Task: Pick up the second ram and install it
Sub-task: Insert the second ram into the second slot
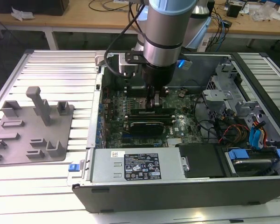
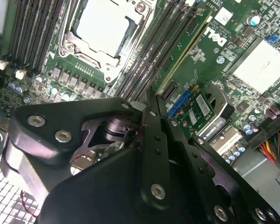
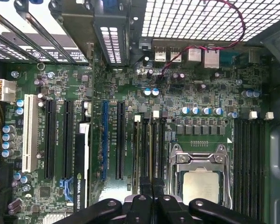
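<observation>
The second ram (image 2: pixel 186 53) is a thin green stick held on edge just above a slot of the motherboard, beside the processor socket (image 2: pixel 105 28). My gripper (image 2: pixel 154 100) is down inside the open computer case, its two black fingers closed narrowly around the stick's top edge. In the first wrist view the ram (image 3: pixel 152 149) runs straight in between the fingertips of the gripper (image 3: pixel 152 184). In the exterior view the gripper (image 1: pixel 153 103) hangs from the arm directly over the ram (image 1: pixel 151 112) in the middle of the board.
A grey fixture plate (image 1: pixel 32 126) with upright posts lies at the exterior view's left. The power supply (image 1: pixel 135 163) spans the case front, with drive cages and cables (image 1: pixel 242 116) at the right. A dark card (image 3: pixel 81 168) and empty slots (image 3: pixel 249 158) flank the socket.
</observation>
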`<state>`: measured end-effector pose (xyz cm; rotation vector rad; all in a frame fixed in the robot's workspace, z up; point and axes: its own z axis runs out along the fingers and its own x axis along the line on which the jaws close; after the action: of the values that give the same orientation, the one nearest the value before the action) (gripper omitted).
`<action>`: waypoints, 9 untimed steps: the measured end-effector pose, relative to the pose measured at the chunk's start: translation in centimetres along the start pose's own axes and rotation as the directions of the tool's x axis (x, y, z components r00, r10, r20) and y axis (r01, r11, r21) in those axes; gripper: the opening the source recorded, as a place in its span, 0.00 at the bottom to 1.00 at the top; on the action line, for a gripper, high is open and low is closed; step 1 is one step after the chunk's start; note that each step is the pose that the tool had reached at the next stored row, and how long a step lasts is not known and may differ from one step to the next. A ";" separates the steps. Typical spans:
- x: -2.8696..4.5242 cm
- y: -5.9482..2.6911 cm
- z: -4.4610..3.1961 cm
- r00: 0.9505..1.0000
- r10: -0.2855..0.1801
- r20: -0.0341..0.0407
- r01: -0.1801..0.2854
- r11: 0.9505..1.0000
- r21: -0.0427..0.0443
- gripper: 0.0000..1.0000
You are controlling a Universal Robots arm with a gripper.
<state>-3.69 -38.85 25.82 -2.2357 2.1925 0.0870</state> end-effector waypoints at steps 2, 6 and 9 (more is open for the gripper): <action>0.01 0.01 0.13 1.000 0.000 0.000 0.000 1.000 0.000 0.09; 0.01 0.01 0.15 1.000 0.000 0.000 0.000 1.000 0.000 0.09; 0.01 0.02 0.16 1.000 0.001 0.000 -0.001 1.000 -0.005 0.09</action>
<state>-3.71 -38.84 25.66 -2.2377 2.1954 0.0931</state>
